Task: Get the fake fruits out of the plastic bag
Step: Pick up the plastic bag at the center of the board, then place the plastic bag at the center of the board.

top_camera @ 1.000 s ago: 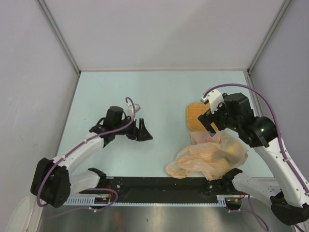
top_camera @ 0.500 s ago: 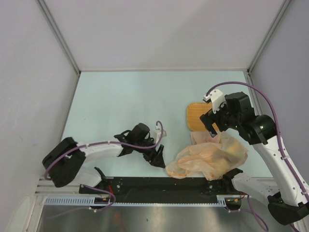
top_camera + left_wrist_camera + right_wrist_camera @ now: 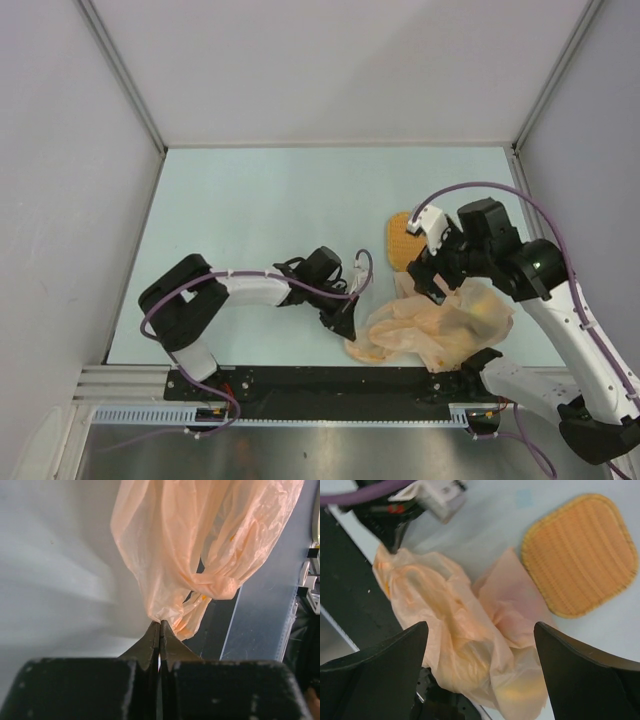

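Observation:
The pale peach plastic bag lies crumpled at the table's near right edge. Yellowish shapes of the fake fruits show dimly through it; in the right wrist view a yellow fruit glows under the film. My left gripper is at the bag's left end, and the left wrist view shows the left gripper shut on a pinched fold of the bag. My right gripper hovers over the bag's far side. In its own view the right gripper stands open, straddling the bag from above.
An orange woven square tray lies just beyond the bag, seen also as the tray in the right wrist view. The black rail runs along the near edge right under the bag. Grey walls close in both sides.
My left arm swept right across the table to the bag's left end and shut on its edge. The right gripper dropped slightly toward the bag.

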Robot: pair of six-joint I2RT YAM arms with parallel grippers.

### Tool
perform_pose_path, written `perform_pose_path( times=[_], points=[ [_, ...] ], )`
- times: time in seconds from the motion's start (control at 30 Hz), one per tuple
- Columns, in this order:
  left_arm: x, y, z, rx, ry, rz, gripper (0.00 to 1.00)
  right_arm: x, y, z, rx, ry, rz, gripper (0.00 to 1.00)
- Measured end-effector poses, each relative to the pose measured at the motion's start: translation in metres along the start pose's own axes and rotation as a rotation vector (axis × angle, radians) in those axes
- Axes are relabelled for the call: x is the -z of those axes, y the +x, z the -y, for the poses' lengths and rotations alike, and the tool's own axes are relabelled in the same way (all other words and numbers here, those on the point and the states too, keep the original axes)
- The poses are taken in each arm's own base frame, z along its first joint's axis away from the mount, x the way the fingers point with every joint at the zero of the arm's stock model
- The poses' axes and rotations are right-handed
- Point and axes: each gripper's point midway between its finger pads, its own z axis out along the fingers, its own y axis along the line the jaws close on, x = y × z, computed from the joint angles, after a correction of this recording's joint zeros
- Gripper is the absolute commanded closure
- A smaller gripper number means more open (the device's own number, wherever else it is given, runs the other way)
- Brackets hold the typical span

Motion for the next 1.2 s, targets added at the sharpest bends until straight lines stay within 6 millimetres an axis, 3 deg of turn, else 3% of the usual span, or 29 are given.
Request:
perform_pose_path(
  times=[0.17,0.3,0.4,0.5,0.6,0.73,0.83,0.9,1.0,1.2],
  points=[
    [0.014,-0.009,-0.016,0.065,0.017,0.034,1.0,-0.022,0.026,-0.027,0.087,-0.135,-0.095,0.08],
    [0.052,-0.034,-0.041,0.151,-0.017,0.131,1.0,-0.037,0.021,-0.032,0.115,-0.165,-0.114,0.07],
    [0.112,-0.078,-0.052,0.164,-0.05,0.288,1.0,-0.046,0.009,-0.029,0.128,-0.163,-0.112,0.06],
    [0.186,-0.13,-0.043,0.031,-0.116,0.46,1.0,-0.05,-0.013,-0.022,0.133,-0.143,-0.08,0.05],
    [0.277,-0.182,-0.003,-0.176,-0.194,0.662,1.0,-0.049,-0.051,-0.01,0.154,-0.092,0.002,0.03],
    [0.38,-0.241,0.056,-0.375,-0.244,0.835,1.0,-0.038,-0.118,0.015,0.195,0.026,0.182,0.02],
    [0.436,-0.279,0.086,-0.465,-0.263,0.931,1.0,-0.028,-0.168,0.036,0.213,0.134,0.325,0.02],
    [0.45,-0.289,0.095,-0.469,-0.249,0.97,1.0,-0.025,-0.194,0.047,0.214,0.185,0.393,0.02],
    [0.453,-0.292,0.098,-0.41,-0.208,0.99,1.0,-0.026,-0.219,0.057,0.195,0.223,0.455,0.03],
    [0.459,-0.299,0.093,-0.349,-0.213,1.033,1.0,-0.042,-0.229,0.047,0.165,0.189,0.469,0.04]
  ],
)
